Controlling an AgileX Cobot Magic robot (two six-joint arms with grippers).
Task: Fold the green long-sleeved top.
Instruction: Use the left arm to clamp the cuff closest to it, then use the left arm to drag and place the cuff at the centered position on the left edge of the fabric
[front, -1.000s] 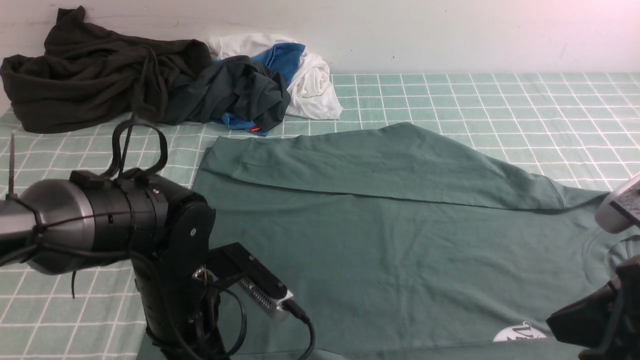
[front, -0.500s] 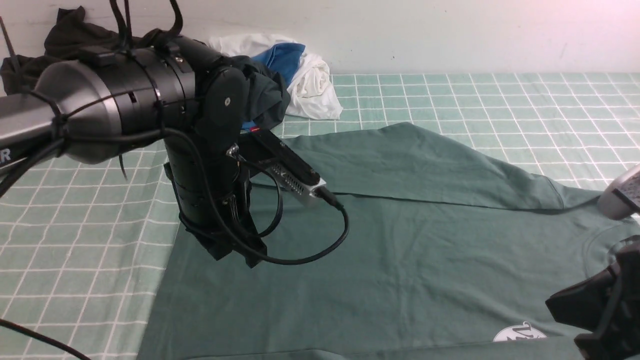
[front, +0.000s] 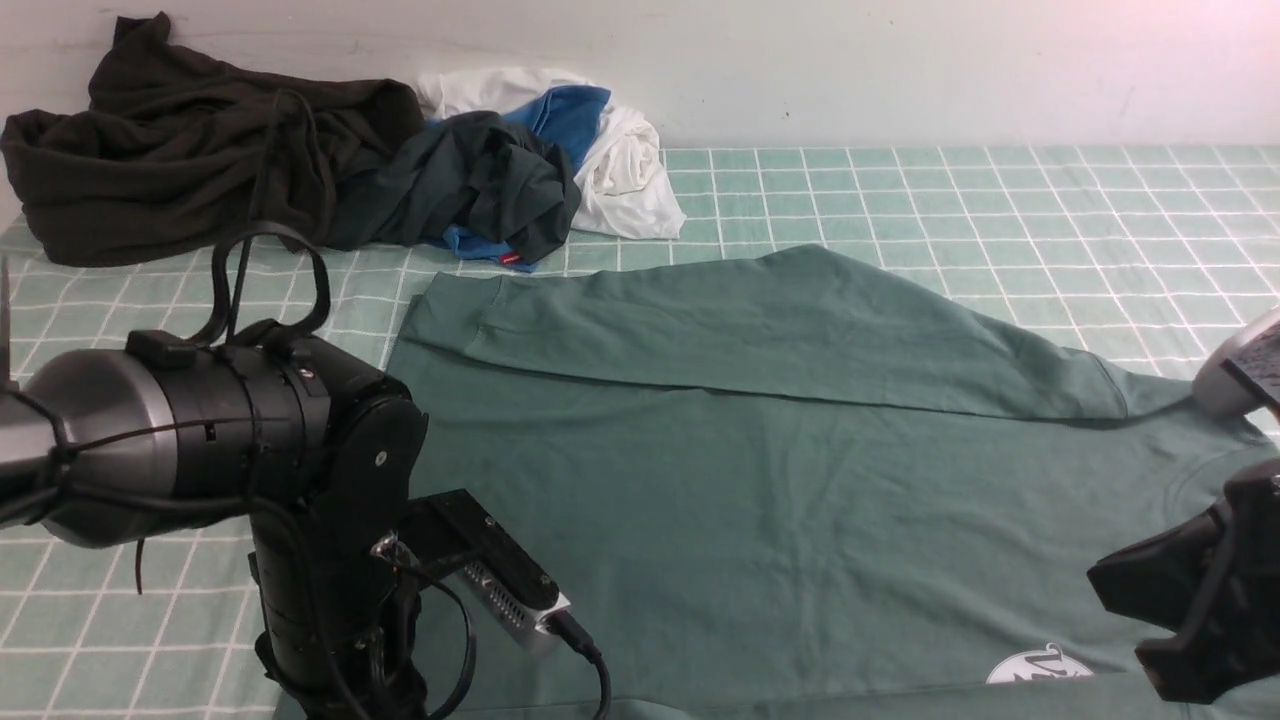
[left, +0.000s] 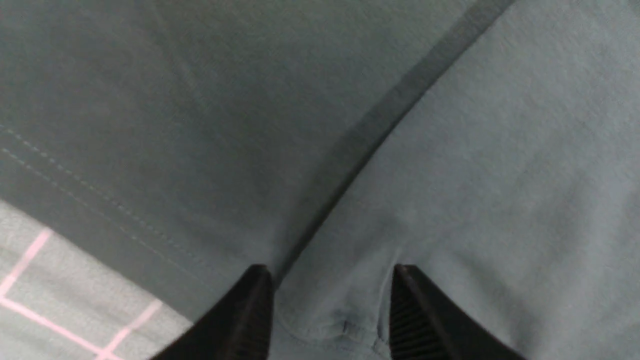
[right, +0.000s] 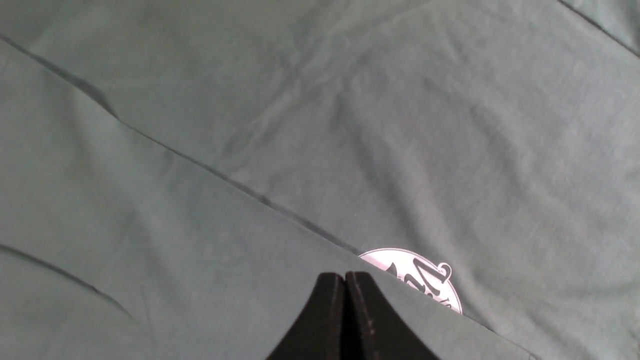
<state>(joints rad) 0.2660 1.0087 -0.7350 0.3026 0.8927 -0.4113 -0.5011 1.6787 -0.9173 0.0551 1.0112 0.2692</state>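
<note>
Presently, the top is laid flat on the table, with the left gripper set spread astride a fold at its near edge, evidently for pinching, and the right gripper held closed beside the logo.

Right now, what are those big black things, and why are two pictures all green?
Those are a robot's two arms, the left arm and the right arm. The wide picture comes from a camera between them, looking forward. The two green pictures come from cameras on the wrists, very close to the green top. It lies spread on a checked cloth, one sleeve folded across it. A pile of other clothes sits at the back. The left gripper is open, with puckered fabric between its fingers. The right gripper is shut beside a white logo, holding nothing I can see.
</note>
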